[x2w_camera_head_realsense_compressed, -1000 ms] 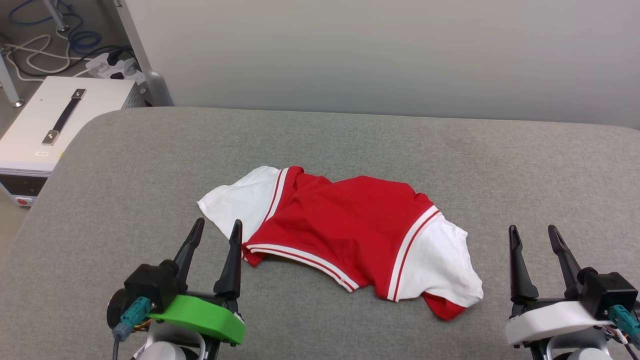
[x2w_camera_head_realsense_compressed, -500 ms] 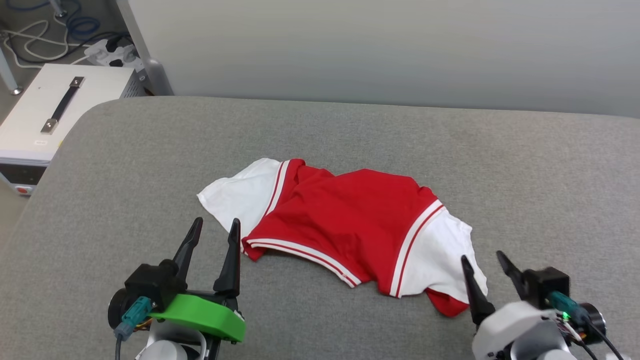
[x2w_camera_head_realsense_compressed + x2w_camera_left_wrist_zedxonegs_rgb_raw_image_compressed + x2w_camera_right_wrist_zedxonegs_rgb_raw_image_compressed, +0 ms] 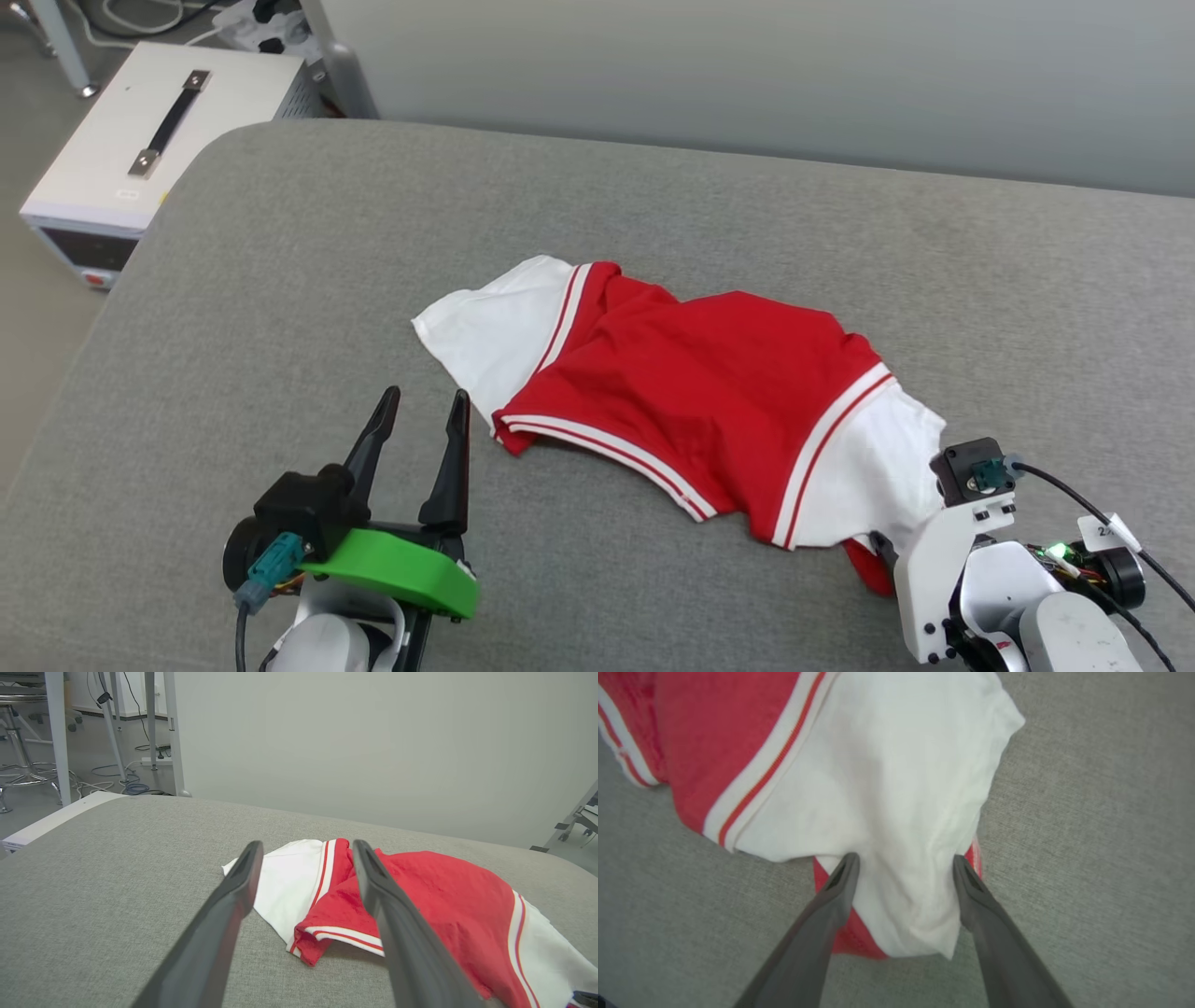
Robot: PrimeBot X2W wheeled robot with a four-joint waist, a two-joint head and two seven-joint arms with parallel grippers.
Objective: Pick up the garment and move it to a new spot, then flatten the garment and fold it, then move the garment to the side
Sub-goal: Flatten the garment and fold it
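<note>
Garment (image 3: 709,401) lies crumpled in the middle of the bench (image 3: 280,280), red body up, white sleeves out to left and right. Left tool (image 3: 426,395) spread, empty, just near-left of the left sleeve, clear of the cloth. Right tool (image 3: 906,859) spread, pointing down, its 2 fingers (image 3: 840,891) straddling the near end of the right sleeve; nothing pinched. White box (image 3: 159,140) on the floor, far left.

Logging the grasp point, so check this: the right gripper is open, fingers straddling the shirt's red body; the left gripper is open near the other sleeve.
One error: the right gripper straddles the white sleeve of the garment, not its red body, as the right wrist view shows. Otherwise correct: both open, left gripper near the other sleeve.
</note>
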